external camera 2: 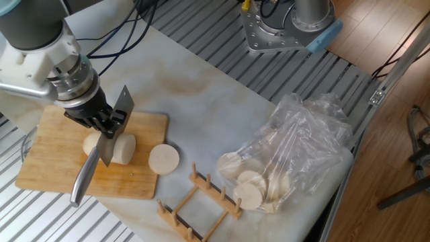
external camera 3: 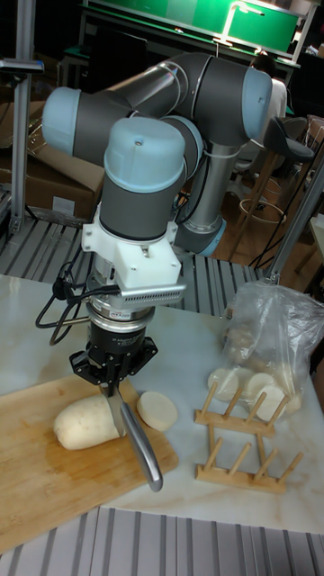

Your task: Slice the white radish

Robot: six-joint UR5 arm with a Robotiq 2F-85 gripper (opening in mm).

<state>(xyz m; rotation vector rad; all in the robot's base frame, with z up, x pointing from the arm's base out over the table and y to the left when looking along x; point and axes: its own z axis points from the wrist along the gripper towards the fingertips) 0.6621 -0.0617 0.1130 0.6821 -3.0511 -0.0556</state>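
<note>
Marble-patterned covering tops the table (external camera 2: 222, 101), with a bamboo cutting board (external camera 2: 47, 161) at the left and a clear plastic bag (external camera 2: 302, 154) of pale slices at the right, a small wooden rack (external camera 2: 201, 202) between them. On the board lies the white radish (external camera 2: 111, 148), its flat cut end facing right; one cut disc (external camera 2: 164, 159) sits just beside it at the board's right edge. The gripper (external camera 2: 101, 119) has its fingers clenched on a knife (external camera 2: 101, 151), blade over the radish (whether the edge touches cannot be told). Judging by this, a further slice is being cut; the next move calls for pressing the blade straight down through the radish to the board.
</note>
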